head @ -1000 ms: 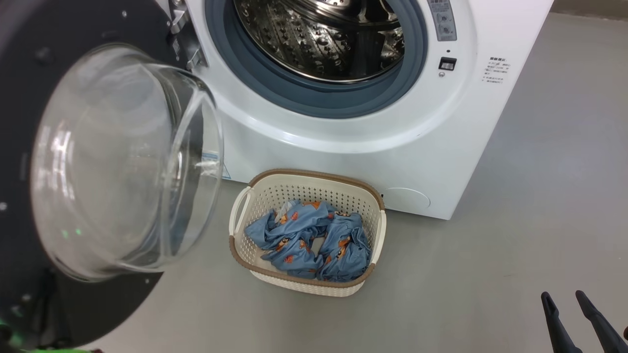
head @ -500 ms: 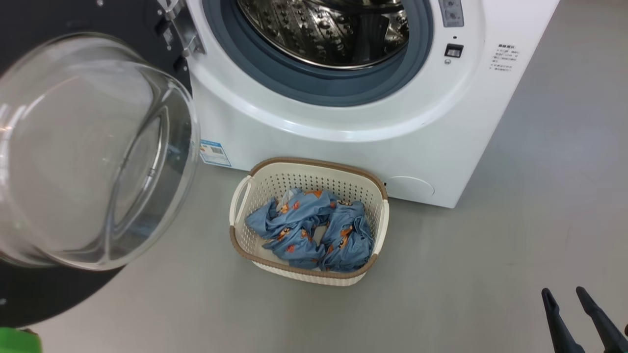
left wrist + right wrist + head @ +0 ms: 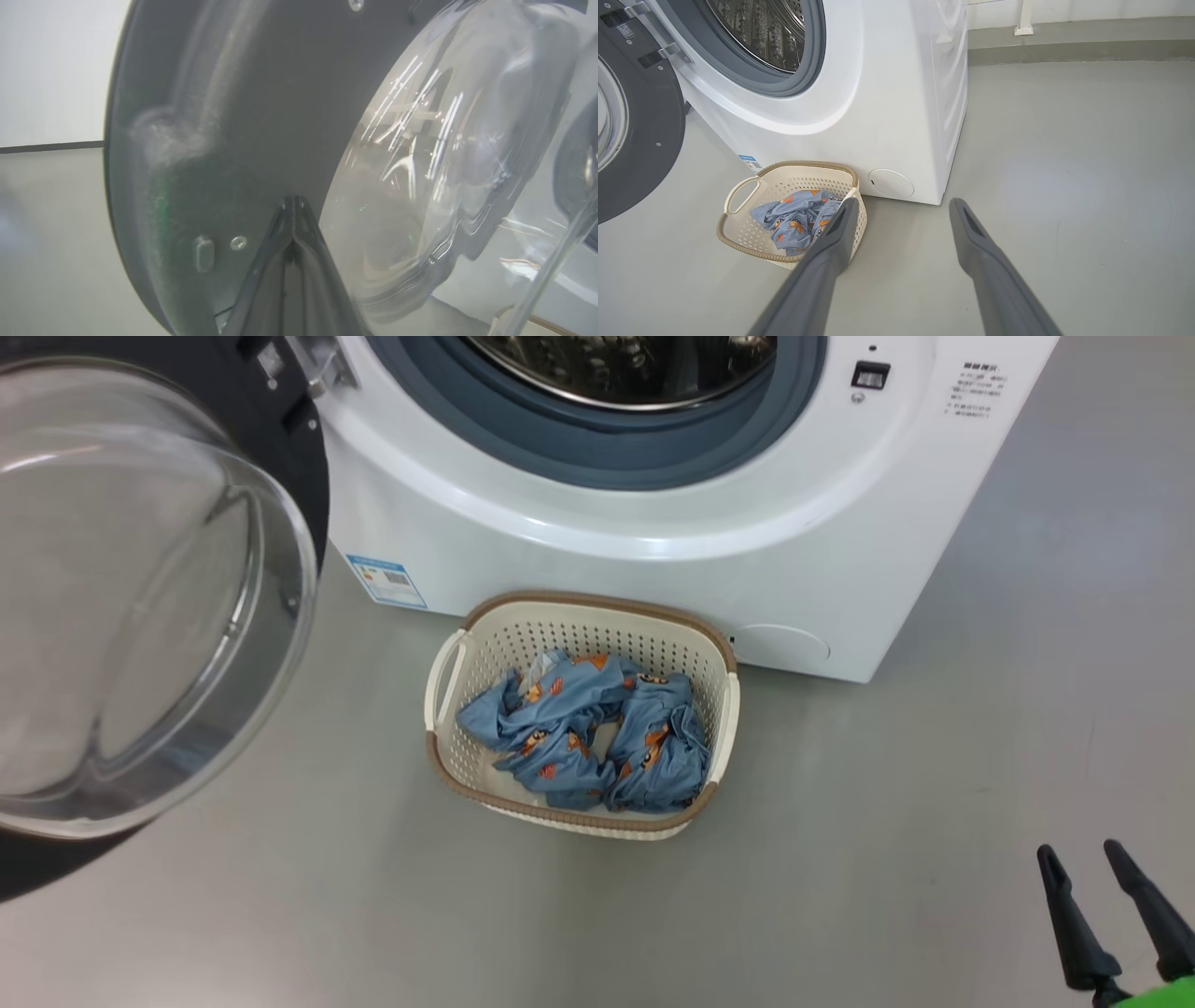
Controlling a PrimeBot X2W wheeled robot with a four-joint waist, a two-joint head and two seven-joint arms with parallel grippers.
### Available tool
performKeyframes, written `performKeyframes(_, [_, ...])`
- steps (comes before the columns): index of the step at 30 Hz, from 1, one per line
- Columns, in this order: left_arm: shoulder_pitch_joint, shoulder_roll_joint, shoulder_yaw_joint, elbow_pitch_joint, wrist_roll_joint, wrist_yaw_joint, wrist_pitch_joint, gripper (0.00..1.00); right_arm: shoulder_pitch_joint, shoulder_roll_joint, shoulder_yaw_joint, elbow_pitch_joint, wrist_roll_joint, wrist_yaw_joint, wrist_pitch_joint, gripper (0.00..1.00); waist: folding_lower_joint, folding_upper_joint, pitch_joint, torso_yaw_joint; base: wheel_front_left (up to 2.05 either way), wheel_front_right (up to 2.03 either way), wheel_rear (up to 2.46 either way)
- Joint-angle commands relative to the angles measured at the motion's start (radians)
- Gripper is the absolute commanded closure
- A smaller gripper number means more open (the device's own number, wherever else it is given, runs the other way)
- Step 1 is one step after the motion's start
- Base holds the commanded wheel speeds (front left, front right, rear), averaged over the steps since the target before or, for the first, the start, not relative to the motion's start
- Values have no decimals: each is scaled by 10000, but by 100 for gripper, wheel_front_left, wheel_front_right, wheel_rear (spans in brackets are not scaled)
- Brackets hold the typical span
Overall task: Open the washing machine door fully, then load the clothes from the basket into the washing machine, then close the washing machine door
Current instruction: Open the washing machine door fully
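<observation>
One basket (image 3: pixel 485 658) of clothes (image 3: pixel 579 737) (door (image 3: pixel 140 597) open)

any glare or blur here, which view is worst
Left wrist view is worst: streaky glare on the glass of the washing machine door, a hazy smear on its dark panel, the shut left claw soft. Head view is sharp and evenly lit, mild reflections in the glass. Right wrist view is crisp on the basket; the open right claw softens near the lens.

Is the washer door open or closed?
Open. The door is swung out to the side, and the steel drum shows through the round hole.
</observation>
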Motion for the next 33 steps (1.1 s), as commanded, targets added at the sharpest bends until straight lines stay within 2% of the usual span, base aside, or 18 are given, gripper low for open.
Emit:
performKeyframes(1, [-457,735,540,-10,51,-5,-55,100,-338,-336,179,-272,49,27,-118,0,0,0,222,-37,0,0,0])
performKeyframes(8, [-1114,1136,1002,804,354,-82,-55,100,-543,-460,189,-350,66,27,-118,0,0,0,558,-60,0,0,0])
performKeyframes(13, [-1325,1175,1190,952,605,-70,-55,100,-628,-493,264,-342,74,27,-118,0,0,0,617,-95,0,0,0])
performKeyframes(20, [-1147,519,1359,434,727,-95,-55,100,-644,-445,268,-257,66,27,-118,0,0,0,402,-102,0,0,0])
performKeyframes(27, [-443,-189,1138,-465,1072,-253,-55,100,-521,-362,322,-180,59,27,-118,0,0,0,-44,-67,0,0,0])
performKeyframes(28, [-307,-317,1063,-642,1128,-314,-55,98,-494,-357,343,-172,57,27,-118,0,0,0,-131,-55,0,0,0])
performKeyframes(31, [105,-731,912,-1220,1245,-415,-55,69,-410,-341,393,-144,59,27,-118,0,0,0,-369,-24,0,0,0])
performKeyframes(33, [389,-983,822,-1556,1262,-524,-55,59,-357,-331,415,-134,57,27,-118,0,0,0,-506,-13,0,0,0])
